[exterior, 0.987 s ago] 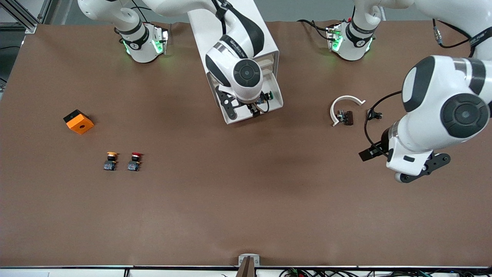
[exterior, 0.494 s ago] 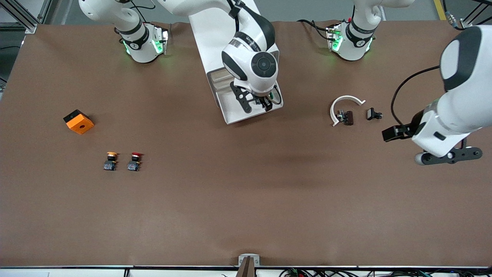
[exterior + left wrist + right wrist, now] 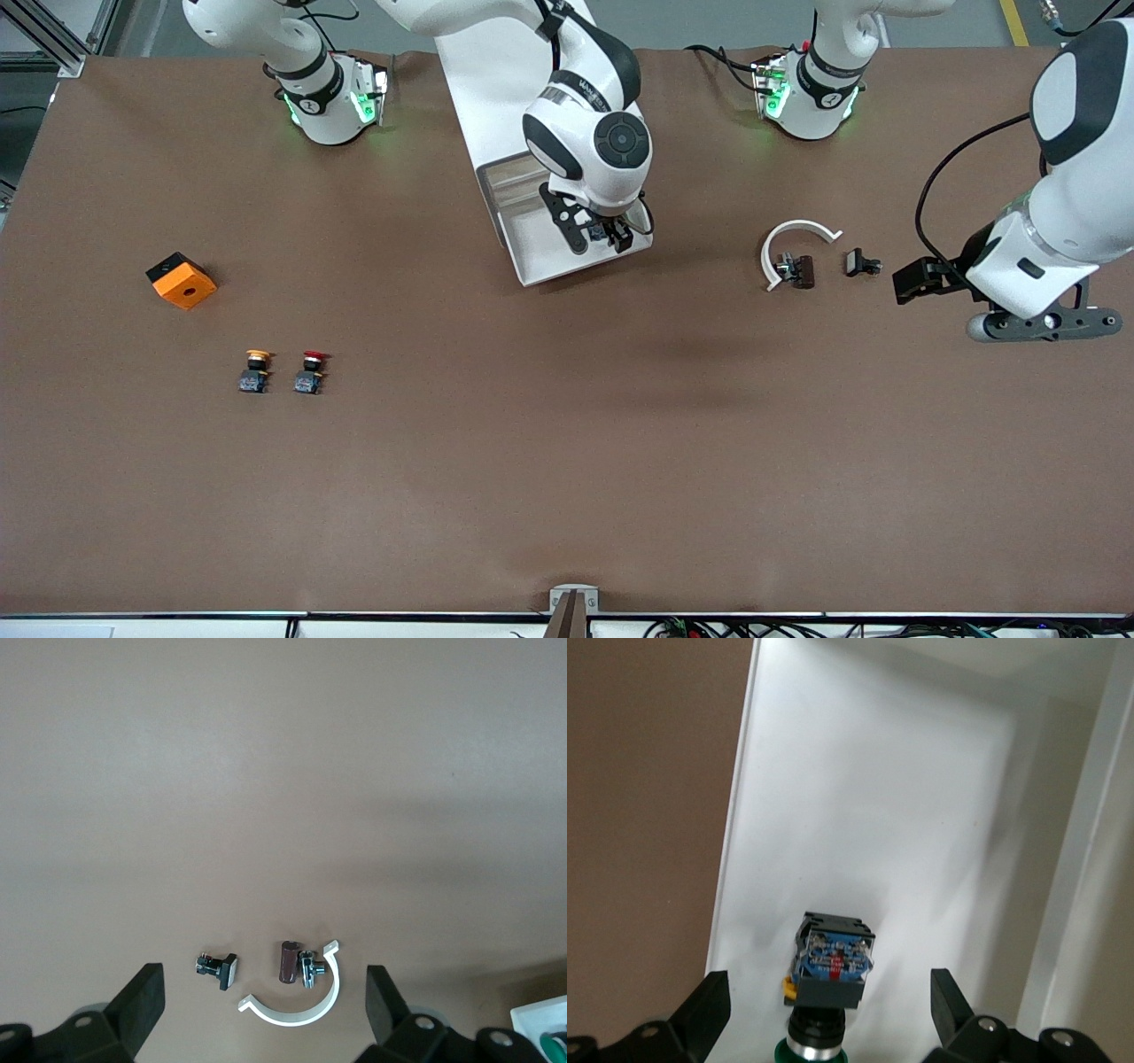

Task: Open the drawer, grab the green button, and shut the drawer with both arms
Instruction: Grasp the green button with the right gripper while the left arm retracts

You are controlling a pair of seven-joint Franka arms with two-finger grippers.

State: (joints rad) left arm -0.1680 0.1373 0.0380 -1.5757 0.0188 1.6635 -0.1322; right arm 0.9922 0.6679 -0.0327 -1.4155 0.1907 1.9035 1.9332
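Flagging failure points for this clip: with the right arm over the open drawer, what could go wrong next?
The right gripper is open over the button, which lies on its side in the drawer; closing off-centre could make it slip. The left gripper waits open near the white clip, well away from the drawer.

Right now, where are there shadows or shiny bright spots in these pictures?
Front view: soft dark shadows on the brown table under each arm; green lights glow at both bases. Right wrist view: the white drawer looks very bright, the button casting faint shade. Left wrist view: even, dim light.
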